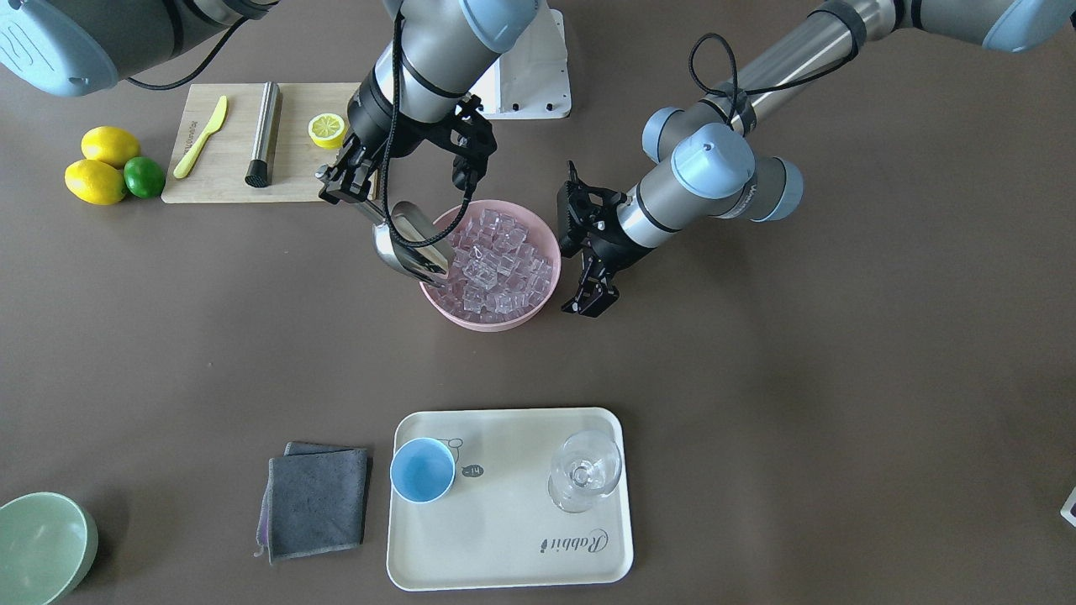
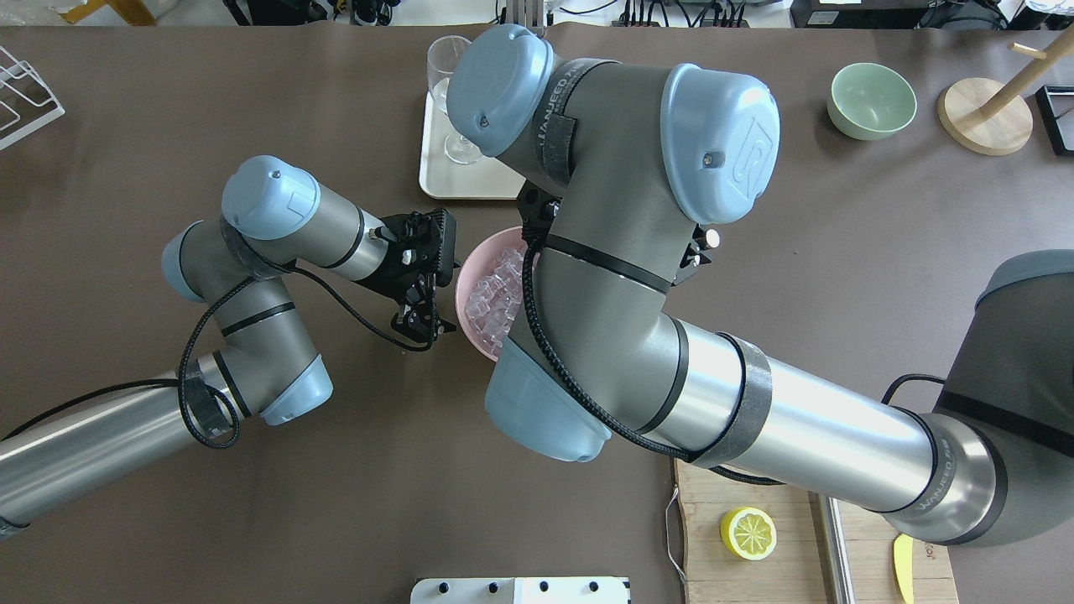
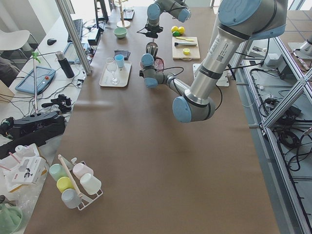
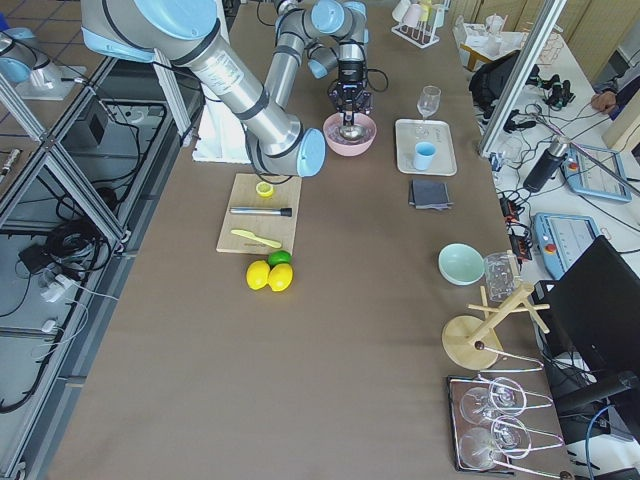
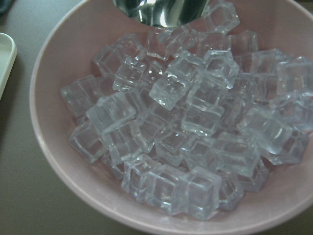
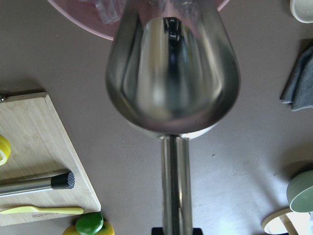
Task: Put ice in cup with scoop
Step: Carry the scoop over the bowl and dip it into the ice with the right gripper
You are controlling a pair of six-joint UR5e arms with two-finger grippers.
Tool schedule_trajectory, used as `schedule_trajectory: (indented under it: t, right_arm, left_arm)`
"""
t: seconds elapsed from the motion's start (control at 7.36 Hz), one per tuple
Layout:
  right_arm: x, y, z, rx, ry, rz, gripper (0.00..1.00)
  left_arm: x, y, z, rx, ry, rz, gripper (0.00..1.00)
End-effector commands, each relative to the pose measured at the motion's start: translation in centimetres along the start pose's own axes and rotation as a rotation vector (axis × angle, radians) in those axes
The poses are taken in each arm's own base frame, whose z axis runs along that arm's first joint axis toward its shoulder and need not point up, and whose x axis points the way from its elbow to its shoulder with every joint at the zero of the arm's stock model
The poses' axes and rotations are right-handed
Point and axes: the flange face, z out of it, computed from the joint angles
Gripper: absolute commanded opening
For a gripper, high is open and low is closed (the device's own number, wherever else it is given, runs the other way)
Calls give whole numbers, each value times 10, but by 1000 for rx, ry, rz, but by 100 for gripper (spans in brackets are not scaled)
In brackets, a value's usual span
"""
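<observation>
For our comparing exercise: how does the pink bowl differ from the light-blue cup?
The pink bowl is much wider than the light-blue cup. The bowl is heaped with ice; the cup is empty. The bowl stands on the bare table, the cup on the cream tray. Both are round and upright.

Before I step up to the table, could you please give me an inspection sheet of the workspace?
Surface: brown table; spills: nothing seen.
Job's things: ice piled in pink bowl; scoop empty, tip over bowl's rim; cup empty on tray.
Clutter: glass, cloth, green bowl, board with knife, steel cylinder, lemon half; two lemons, lime.
End effectors: right end effector shut on scoop; left end effector beside pink bowl, jaws unclear.
Cables: black cable hangs along right wrist near scoop.
Surroundings: mug rack, wooden stand at table ends.
</observation>
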Motion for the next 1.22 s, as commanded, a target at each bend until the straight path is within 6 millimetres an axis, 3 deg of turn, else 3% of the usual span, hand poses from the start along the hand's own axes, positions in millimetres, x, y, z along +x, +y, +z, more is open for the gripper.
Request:
schedule_trajectory:
  t: [0.0,0.68,0.95,1.09]
  right_arm:
    - [4,-4,5,-37,15,-9,0]
    - [-2,-52,4,-18,27,-14,0]
    - [-6,-60,7,32,43,23,0]
    - [-9,-53,13,67,50,27,0]
  left_arm:
    - [0,0,0,-1,0,-1,99]
    - [0,1,1,-2,1,-15,99]
    - [0,1,1,-2,1,-20,99]
    - [0,1,1,-2,1,-20,99]
